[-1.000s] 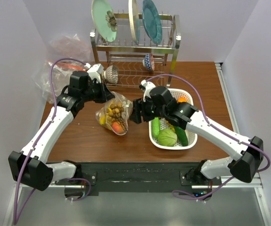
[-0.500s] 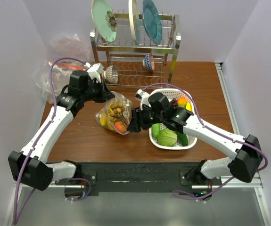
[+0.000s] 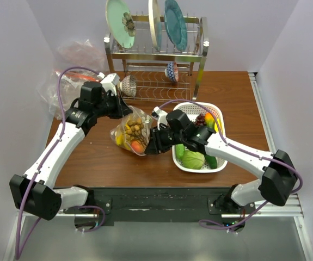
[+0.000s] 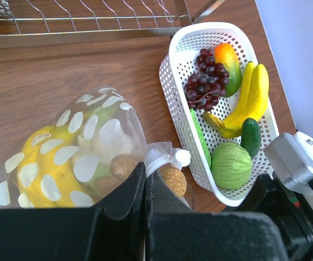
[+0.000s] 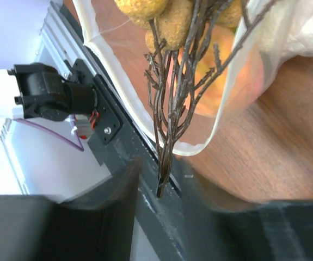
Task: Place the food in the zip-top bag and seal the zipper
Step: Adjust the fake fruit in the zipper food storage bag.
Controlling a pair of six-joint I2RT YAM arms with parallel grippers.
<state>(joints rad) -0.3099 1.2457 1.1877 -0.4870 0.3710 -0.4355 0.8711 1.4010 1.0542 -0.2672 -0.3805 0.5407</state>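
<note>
Just left of the white basket (image 4: pixel 167 81), on the table (image 3: pixel 91 157), the zip-top bag (image 3: pixel 132 133) sits slumped with bananas (image 4: pixel 47 174), a peach (image 3: pixel 136 147) and a cluster of brown round fruit (image 3: pixel 134 126) inside. The left gripper (image 3: pixel 124 112), at the bag's edge away from the basket, is pinched fully together on the film near the mouth. The right gripper (image 5: pixel 161 190) sits between bag and basket, jaws part-way apart, with the cluster's dark stem (image 5: pixel 164 147) poking out of the mouth into the gap — not visibly clamped.

The bag looks thin, soft and slick. It will likely fold and sag under its load rather than keep a shape, so a hold belongs on the stiffer zipper (image 5: pixel 112 81) strip, not the dotted face. The toy food seems light and hard — the twiggy stem probably has to go inside before the strip can press closed.
</note>
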